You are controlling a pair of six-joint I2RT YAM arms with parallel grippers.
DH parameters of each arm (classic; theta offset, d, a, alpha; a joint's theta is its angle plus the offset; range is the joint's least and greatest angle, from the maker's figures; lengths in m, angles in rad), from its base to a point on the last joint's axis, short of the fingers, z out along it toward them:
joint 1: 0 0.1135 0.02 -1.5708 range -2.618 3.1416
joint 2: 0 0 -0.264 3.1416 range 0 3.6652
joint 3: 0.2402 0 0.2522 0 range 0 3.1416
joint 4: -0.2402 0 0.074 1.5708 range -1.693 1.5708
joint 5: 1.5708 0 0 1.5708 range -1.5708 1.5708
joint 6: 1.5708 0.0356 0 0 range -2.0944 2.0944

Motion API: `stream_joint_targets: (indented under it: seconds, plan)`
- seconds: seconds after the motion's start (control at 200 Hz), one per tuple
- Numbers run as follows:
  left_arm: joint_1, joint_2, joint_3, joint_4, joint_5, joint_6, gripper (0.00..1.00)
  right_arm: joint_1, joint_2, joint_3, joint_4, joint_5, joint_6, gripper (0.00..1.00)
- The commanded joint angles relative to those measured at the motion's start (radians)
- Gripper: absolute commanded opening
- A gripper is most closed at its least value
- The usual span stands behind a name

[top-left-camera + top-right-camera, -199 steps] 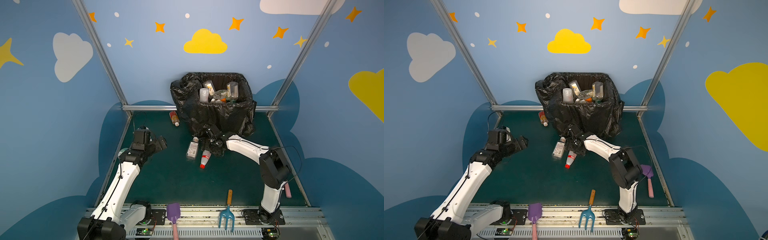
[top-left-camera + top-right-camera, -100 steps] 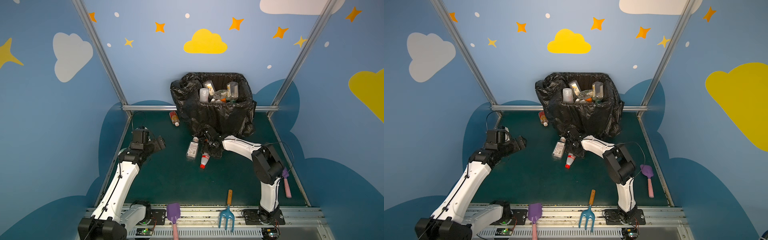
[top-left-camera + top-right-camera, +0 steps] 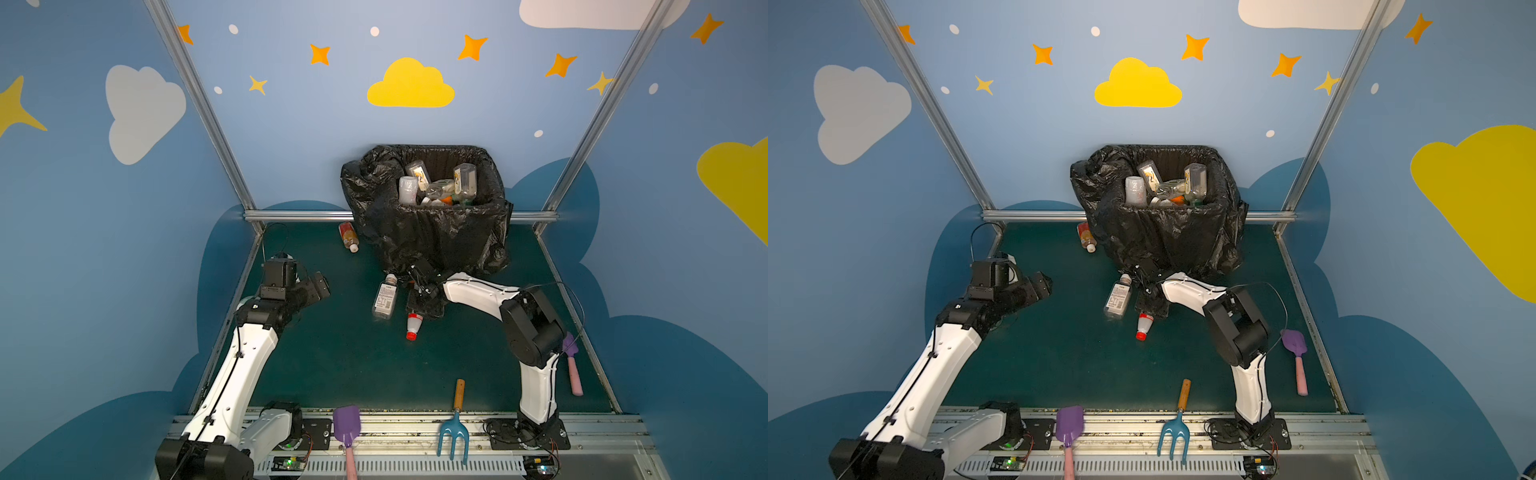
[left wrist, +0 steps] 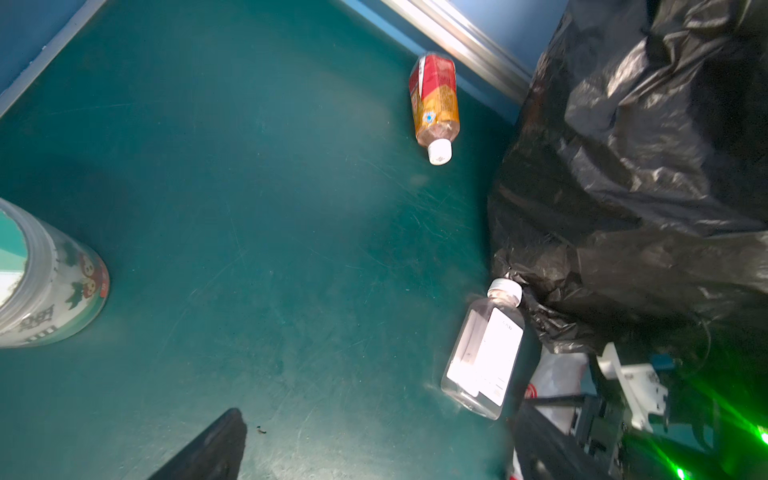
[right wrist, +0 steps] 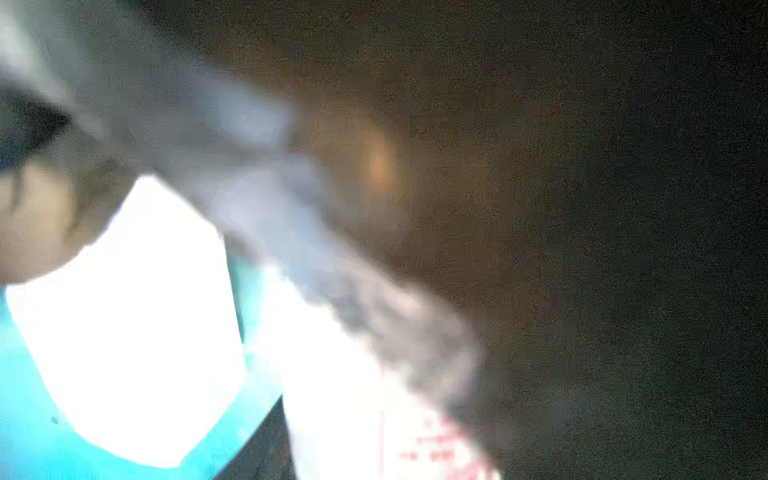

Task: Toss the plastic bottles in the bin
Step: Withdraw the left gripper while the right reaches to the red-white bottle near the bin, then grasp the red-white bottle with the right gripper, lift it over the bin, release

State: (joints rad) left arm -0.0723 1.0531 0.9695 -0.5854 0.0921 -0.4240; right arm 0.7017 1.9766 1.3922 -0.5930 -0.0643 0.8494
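The green worktop (image 3: 353,365) is fenced by aluminium rails on its left, right and far sides. Its near middle lies open, with a purple shovel (image 3: 347,422) and a blue rake (image 3: 454,436) at the near edge and a second shovel (image 3: 572,365) by the right rail. The bin (image 3: 436,237), draped in crinkled glossy black plastic, stands far centre with clear and white plastic bottles (image 3: 440,187) piled inside. Three more lie on the worktop. A red-and-orange labelled bottle (image 3: 348,237) is just left of the bin. A flat-sided clear bottle (image 3: 384,297) with a white label lies before it, cap by the bag. A white bottle (image 3: 414,325) with a red cap is just beside that. The right claw (image 3: 423,306) covers the white bottle's body; whether it pinches cannot be told. The left claw (image 3: 318,289) hangs spread, well to the left.
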Motion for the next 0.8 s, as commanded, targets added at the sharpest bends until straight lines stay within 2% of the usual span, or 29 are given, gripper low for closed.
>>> stream_joint_targets:
  seconds: [0.0,0.205,0.37,0.476,0.631,0.796]
  plan:
    - [0.004,-0.025,-0.01,0.0,-0.011,-0.025,1.0,0.002,-0.101,-0.023,-0.037,-0.038,-0.056,0.52]
    - [0.004,-0.028,-0.012,0.009,-0.014,-0.052,1.0,0.029,-0.261,-0.078,-0.067,-0.143,-0.214,0.54]
    - [0.004,-0.027,0.015,0.009,-0.034,-0.05,1.0,0.052,-0.361,-0.098,-0.083,-0.352,-0.38,0.54]
    - [0.004,-0.02,0.048,0.018,-0.068,-0.034,1.0,0.076,-0.418,-0.055,-0.132,-0.472,-0.486,0.54]
    - [0.004,0.01,0.124,0.03,-0.078,-0.009,1.0,0.088,-0.523,0.097,-0.181,-0.42,-0.554,0.54]
    - [0.005,0.043,0.179,0.055,-0.066,-0.009,1.0,0.087,-0.662,0.185,-0.058,-0.173,-0.607,0.54]
